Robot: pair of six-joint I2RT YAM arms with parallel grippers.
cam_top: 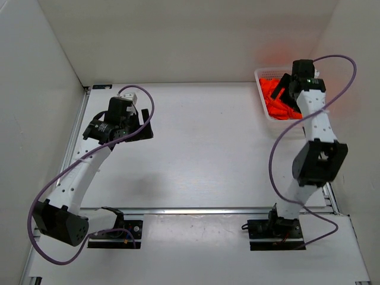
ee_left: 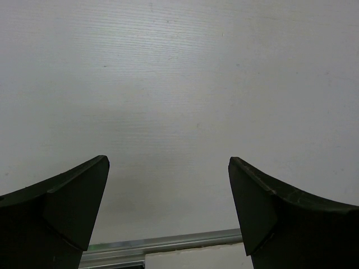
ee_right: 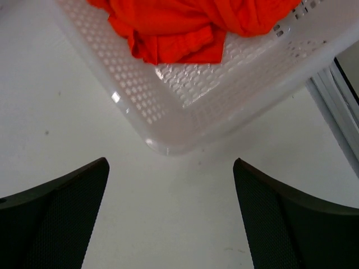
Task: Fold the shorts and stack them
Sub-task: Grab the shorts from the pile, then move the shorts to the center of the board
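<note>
The shorts [ee_right: 179,28] are not yet fetched, so the first pick seems to be the step in hand. Nearest, the left jaws hang wide open and empty over the white desk [cam_top: 208,154]. Farther, at upper right, the right jaws gape empty before the white mesh basket [ee_right: 185,106] holding the crumpled shorts. Next they must reach in and pinch fabric. Plain white walls [cam_top: 178,35] enclose the desk.
</note>
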